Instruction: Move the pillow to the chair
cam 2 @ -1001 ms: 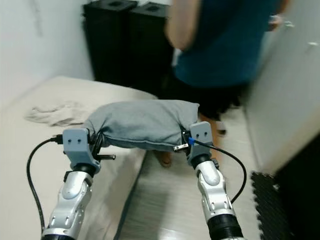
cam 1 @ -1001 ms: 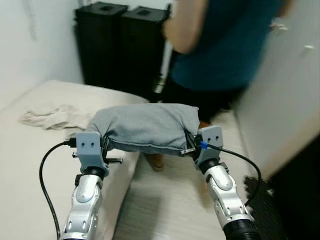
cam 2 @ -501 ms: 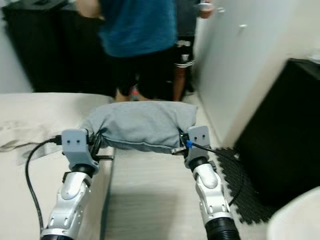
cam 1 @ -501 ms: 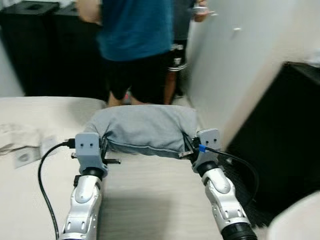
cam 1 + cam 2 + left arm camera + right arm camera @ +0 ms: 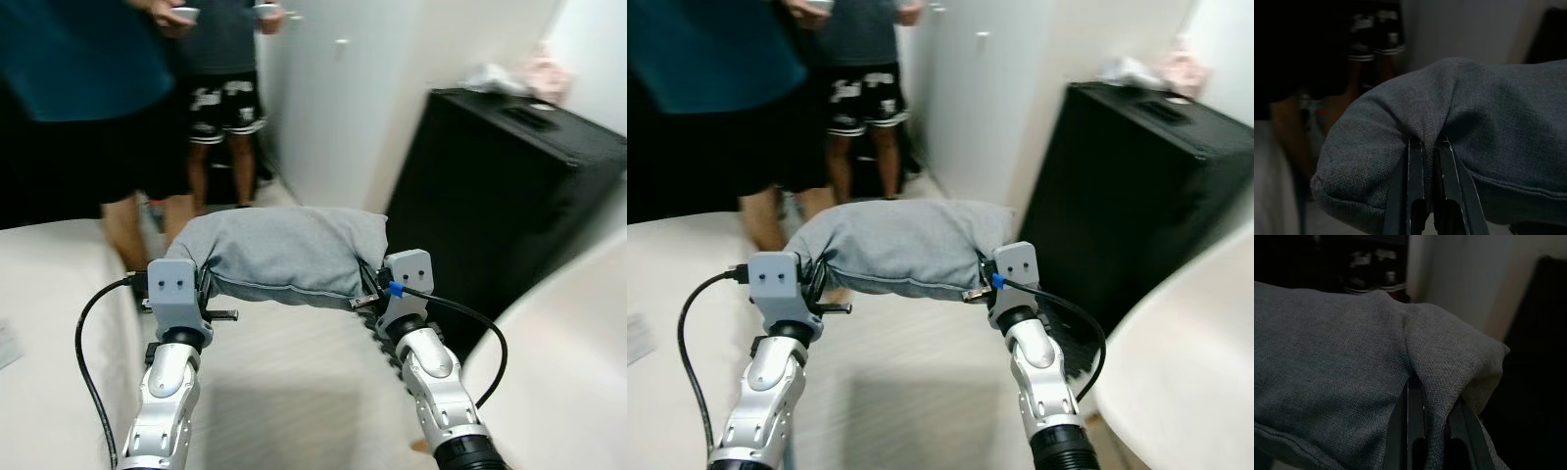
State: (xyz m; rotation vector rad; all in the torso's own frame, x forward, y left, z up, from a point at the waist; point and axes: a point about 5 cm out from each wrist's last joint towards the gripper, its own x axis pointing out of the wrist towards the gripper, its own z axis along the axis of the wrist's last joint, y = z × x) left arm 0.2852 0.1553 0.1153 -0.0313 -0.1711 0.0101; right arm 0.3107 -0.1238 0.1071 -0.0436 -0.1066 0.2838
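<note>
Left tool [image 5: 1424, 147], right tool [image 5: 1426, 391] each pinching soft grey woven pillow [image 5: 284, 250] ends.

Pillow [image 5: 284, 253]: grey woven fabric, soft and plump, seam along its near lower edge. Lies lengthwise left to right, held off the floor, each end pinched into a fold. Sags slightly at the ends, bulges in the middle.

A home bedroom: a cream bed [image 5: 49, 294] on the left, a white closet door [image 5: 338, 108] far ahead, a black cabinet [image 5: 500, 196] right.
</note>
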